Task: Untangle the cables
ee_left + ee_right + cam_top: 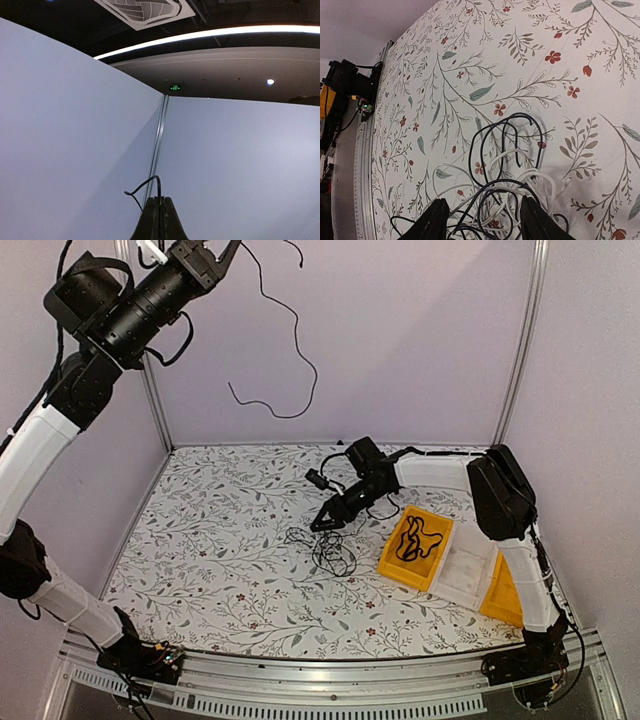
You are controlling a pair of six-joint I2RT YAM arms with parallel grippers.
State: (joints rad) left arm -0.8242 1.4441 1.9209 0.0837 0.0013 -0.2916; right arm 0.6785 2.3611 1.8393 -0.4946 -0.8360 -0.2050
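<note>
Low, right hand [484, 201] astride the cables [506, 165]

table [215, 560]: floral-print cover. Directly on it: tangle of black and white cables [322, 545] near centre. Right side: yellow bin [400, 578], translucent tray [465, 565] touching it, second yellow bin [503, 595] just beyond.

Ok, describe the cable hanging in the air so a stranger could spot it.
Start at the back wall, upper left, where the raised left gripper is shut. The black cable dangles from it, one thin strand in mid-air; the tangled cables lie on the table.
</note>
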